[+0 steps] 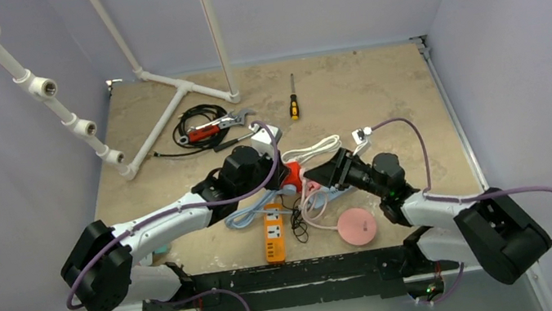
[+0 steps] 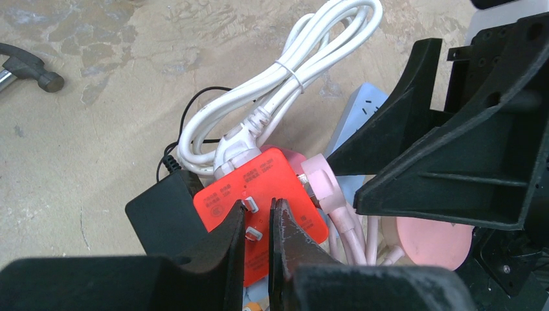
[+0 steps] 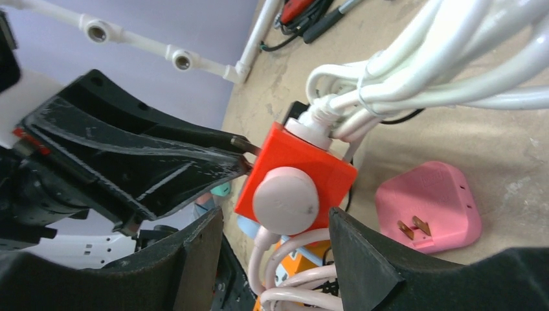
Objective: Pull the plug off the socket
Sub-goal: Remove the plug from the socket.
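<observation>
Pink plug [image 3: 285, 201] between the spread right jaws

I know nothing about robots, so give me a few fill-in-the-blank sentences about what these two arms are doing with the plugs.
The cube-shaped socket block holding the round pale pink plug is coloured ___. The right pincer straddles that plug with its jaws ___. The left pincer is shut on the socket ___. The bundled cable also plugged into the block is ___.
Missing words: red; open; block; white.
</observation>
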`<state>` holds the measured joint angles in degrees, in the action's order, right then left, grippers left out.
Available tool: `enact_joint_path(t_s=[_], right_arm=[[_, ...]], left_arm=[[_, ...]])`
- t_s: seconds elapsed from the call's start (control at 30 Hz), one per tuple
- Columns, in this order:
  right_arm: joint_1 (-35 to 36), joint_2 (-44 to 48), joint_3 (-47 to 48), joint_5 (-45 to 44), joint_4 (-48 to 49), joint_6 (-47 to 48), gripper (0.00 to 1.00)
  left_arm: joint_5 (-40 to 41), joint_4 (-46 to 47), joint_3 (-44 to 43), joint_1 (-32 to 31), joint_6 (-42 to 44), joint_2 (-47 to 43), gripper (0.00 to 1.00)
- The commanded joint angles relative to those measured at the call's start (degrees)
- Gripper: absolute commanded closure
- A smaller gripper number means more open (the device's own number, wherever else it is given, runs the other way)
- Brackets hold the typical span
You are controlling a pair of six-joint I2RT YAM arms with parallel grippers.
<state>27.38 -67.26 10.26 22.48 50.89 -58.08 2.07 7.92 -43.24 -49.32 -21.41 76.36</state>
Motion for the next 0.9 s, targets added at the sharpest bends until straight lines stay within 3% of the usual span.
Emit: enact_joint_path(t_s=[0.0, 0.3, 0.63, 0.87], right_arm=[[0.3, -2.3, 0.1, -0.3, 4.2, -0.5, 0.36], [2.7, -6.9, 2.8, -0.4, 7.0, -1.2, 0.38], [2.8, -9.2, 2.9, -0.7, 10.7, -2.5, 0.5], [2.8, -9.4, 2.7, 0.1, 11.7, -3.0, 0.47]], left_arm=[[1.1, 5.3, -0.8, -0.3, 1.5, -1.8, 1.0], [0.7, 5.1, -1.0, -0.4, 1.7, -1.5, 1.0], [0.3, 5.0, -1.2, -0.5, 1.9, -1.4, 1.0], [0.3, 4.9, -1.3, -0.6, 1.9, -1.4, 1.0]])
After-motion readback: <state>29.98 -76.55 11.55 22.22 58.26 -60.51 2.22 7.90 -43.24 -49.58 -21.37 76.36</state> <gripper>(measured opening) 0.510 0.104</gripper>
